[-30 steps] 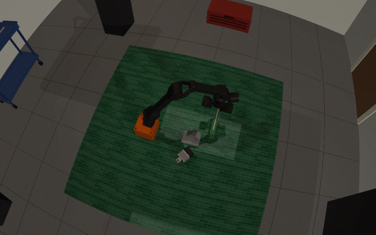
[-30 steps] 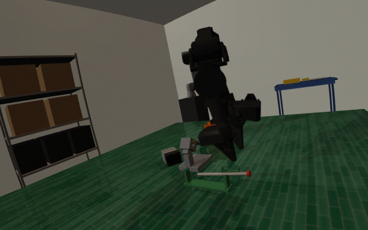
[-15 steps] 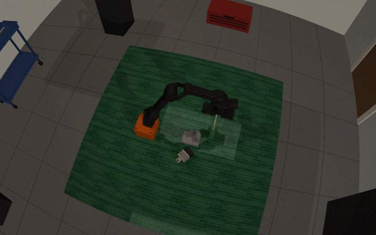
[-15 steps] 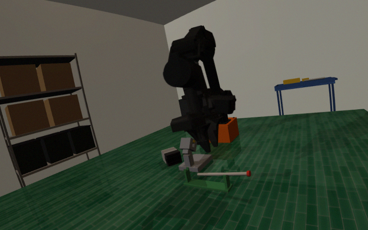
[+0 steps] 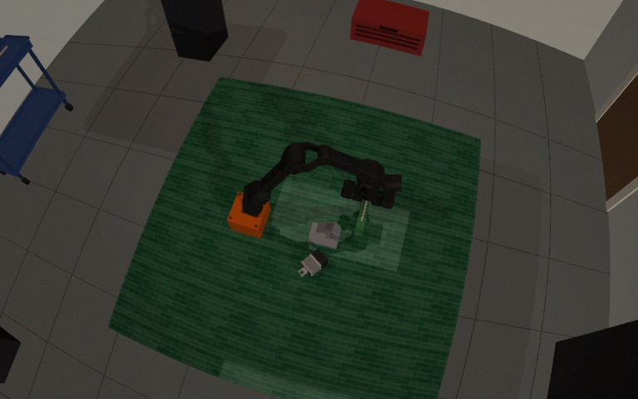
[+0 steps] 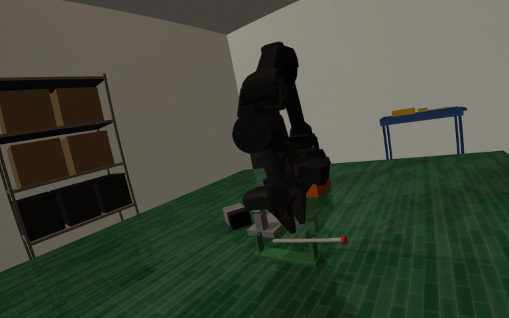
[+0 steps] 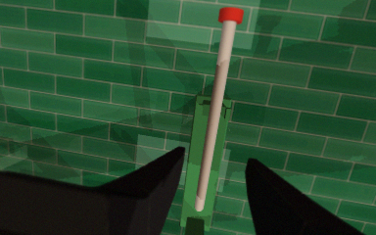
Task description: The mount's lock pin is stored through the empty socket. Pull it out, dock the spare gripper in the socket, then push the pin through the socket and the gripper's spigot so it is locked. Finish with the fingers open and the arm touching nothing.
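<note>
1. Top: it looks steeply down from high above the fingers [image 6: 289, 224], far enough back to take in the whole arm [image 5: 345, 160] [image 6: 268, 93] and floor around the mat [image 5: 282, 319] [image 6: 394, 243] [image 7: 73, 73].
2. Exterior: it stands low, nearer than top, and faces across the mat past the fingers towards the base [image 5: 249, 223] [image 6: 313, 191] behind them.
3. Wrist: closest, it looks down past both fingers.
4. Top and exterior share arm, base and mount [image 5: 318, 240] [image 6: 276, 229]; exterior and wrist share fingers, stand [image 5: 359, 229] [image 6: 285, 256] [image 7: 199, 139] and pin [image 5: 364, 211] [image 6: 307, 240] [image 7: 216, 103].

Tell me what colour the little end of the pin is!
The pin's head is red, clearest in the wrist view.
</note>
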Controlling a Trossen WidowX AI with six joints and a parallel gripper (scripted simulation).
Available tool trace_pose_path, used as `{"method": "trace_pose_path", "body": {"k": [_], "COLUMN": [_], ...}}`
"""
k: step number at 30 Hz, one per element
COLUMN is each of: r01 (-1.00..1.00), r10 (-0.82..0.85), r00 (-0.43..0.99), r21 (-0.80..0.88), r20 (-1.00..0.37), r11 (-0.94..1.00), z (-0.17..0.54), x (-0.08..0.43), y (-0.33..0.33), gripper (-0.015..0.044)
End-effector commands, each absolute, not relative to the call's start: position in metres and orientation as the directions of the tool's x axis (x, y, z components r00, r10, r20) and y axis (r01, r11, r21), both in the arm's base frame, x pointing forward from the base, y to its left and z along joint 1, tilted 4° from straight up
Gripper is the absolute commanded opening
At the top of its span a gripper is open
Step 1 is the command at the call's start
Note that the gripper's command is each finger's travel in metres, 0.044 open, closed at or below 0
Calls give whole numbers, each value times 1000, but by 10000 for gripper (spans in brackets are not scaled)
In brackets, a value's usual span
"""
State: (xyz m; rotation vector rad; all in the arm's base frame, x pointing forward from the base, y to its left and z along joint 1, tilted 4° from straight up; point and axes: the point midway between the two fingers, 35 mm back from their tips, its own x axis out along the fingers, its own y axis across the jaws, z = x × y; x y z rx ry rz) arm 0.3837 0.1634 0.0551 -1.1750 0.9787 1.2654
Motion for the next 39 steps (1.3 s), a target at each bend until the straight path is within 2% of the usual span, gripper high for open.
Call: {"method": "trace_pose_path", "body": {"k": [1,33,39], "r01": [-994,-994,-994], "r10": [169,169,169], "r00": [80,79,79], "r21": [-92,-92,-92], "r20": [-982,-982,-982], "r11": [-65,-65,-65], "z": [46,5,5], "x": [383,385,385], "y": [163,165,165], "gripper": [180,180,23]}}
